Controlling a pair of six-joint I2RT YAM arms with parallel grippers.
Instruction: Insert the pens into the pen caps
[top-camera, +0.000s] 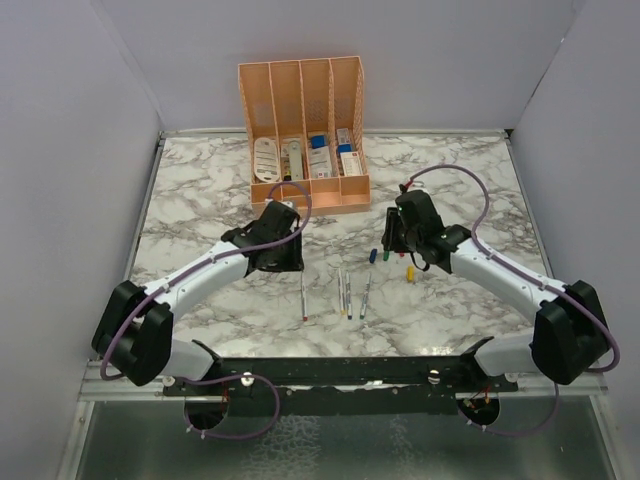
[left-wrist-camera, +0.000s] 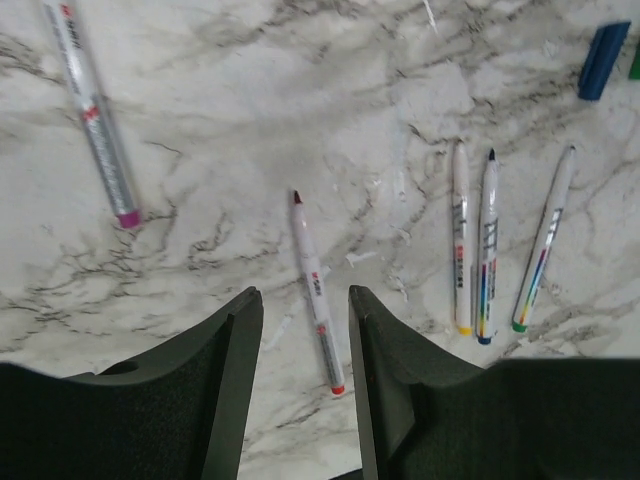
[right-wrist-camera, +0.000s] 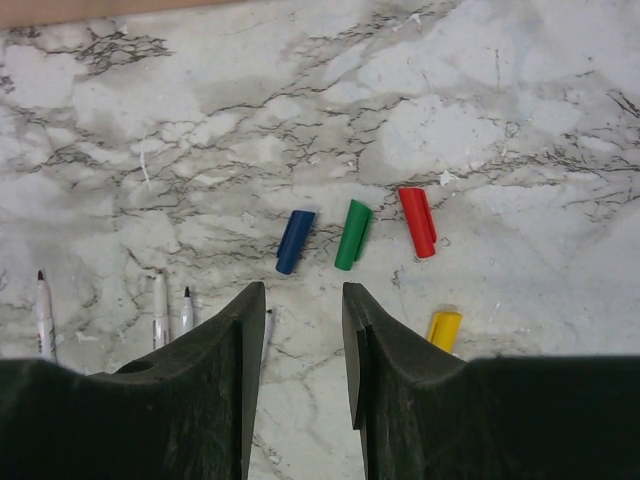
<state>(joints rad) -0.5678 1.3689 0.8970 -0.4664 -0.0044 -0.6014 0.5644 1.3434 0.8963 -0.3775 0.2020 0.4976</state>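
Black fingers of the left gripper (left-wrist-camera: 305, 298) stand parted and empty, framing a red-tipped pen (left-wrist-camera: 316, 290) lying on the marble table (left-wrist-camera: 250, 100) — the right gripper (right-wrist-camera: 302, 292), likewise parted, hovers near the blue cap (right-wrist-camera: 295, 241), green cap (right-wrist-camera: 353, 234) and red cap (right-wrist-camera: 417, 221).

A white-and-grey marble table (top-camera: 200, 190) sits inside plain grey walls (top-camera: 60, 150). Near its far edge stands a peach organiser (top-camera: 335, 192) with four upright compartments. Each compartment holds white boxes and cards (top-camera: 319, 160).
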